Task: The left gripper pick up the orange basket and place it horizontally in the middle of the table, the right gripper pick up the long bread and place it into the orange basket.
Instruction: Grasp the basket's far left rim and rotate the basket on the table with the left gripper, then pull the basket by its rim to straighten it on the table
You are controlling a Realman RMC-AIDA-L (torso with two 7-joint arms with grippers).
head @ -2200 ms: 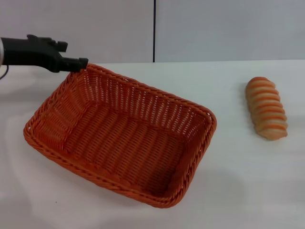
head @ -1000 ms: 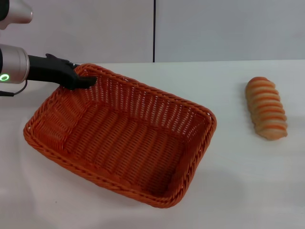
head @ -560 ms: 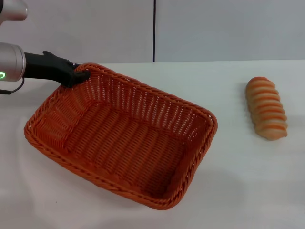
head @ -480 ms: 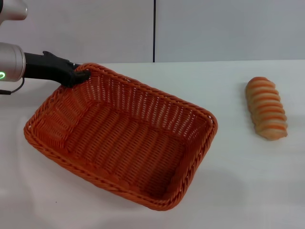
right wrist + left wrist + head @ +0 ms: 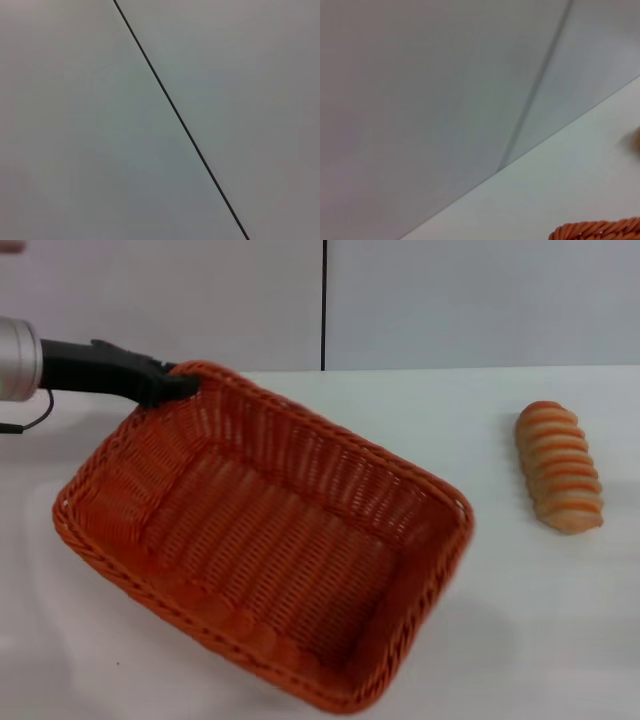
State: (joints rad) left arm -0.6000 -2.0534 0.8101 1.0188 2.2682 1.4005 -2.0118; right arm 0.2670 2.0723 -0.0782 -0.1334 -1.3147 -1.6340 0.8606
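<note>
The orange basket (image 5: 270, 540) fills the left and middle of the head view, tilted, with its far left corner raised off the table (image 5: 470, 410). My left gripper (image 5: 172, 386) is shut on the braided rim at that far left corner, its silver arm reaching in from the left edge. A sliver of the basket's rim (image 5: 600, 231) shows in the left wrist view. The long bread (image 5: 558, 466) lies on the table at the right, ridged side up, well apart from the basket. My right gripper appears in no view.
A light grey wall with a dark vertical seam (image 5: 323, 305) stands behind the table. White tabletop lies between the basket and the bread and along the far edge. The right wrist view holds only wall and a seam line (image 5: 180, 120).
My left gripper closed on the basket's far left corner and lifted it. The basket has tipped and swung, its near right corner moving right and toward me. The bread has not moved.
</note>
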